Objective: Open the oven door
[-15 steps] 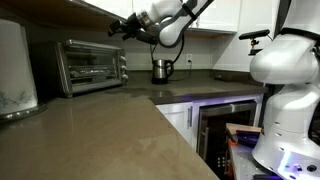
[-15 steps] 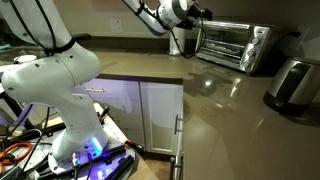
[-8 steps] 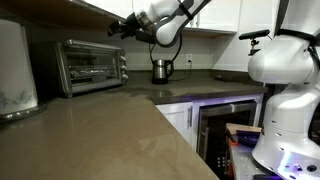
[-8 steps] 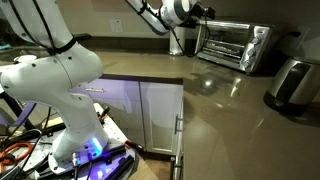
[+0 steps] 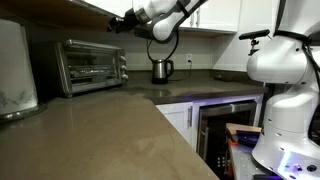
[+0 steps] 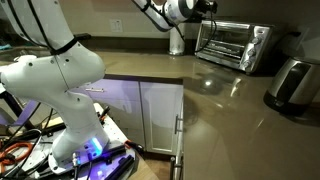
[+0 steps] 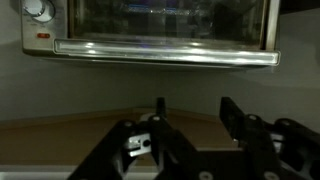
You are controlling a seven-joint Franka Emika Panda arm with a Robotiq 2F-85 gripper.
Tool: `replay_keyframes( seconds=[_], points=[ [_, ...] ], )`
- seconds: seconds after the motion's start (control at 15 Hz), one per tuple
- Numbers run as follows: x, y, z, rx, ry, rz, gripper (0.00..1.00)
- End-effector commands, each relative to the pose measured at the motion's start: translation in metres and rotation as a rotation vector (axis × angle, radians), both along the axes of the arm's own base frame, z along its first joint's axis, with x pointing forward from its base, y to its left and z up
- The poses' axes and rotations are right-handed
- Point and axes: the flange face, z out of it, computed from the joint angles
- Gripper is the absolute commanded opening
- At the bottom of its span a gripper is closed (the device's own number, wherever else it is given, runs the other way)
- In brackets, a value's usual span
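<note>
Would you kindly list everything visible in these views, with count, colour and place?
toaster oven: one, silver, back of the counter
oven door: one, glass with silver frame, shut
kettle: one, metallic, on the counter beside the oven
paper towel roll: one, white, on the counter
counter: one, grey-brown
cabinets: several, white, under the counter
built-in appliance: one, dark, bluish light, under the counter
robot base: one, white, beside the counter
gripper: one, black, open, in the air before the oven door
</note>
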Motion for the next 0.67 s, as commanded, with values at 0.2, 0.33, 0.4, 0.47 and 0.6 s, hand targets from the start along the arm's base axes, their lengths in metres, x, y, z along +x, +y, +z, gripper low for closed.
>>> replay_keyframes(
  seconds=[0.2,0.33,0.4,0.47,0.6],
  points=[
    [0.010,-0.015,0.033,0.063,-0.086,0.059,0.43],
    [0.016,-0.017,0.025,0.081,-0.080,0.081,0.68],
    [0.009,-0.009,0.029,0.058,-0.071,0.041,0.44],
    [0.011,-0.011,0.027,0.068,-0.071,0.049,0.46],
    [0.012,-0.016,0.022,0.082,-0.067,0.060,0.58]
  ],
)
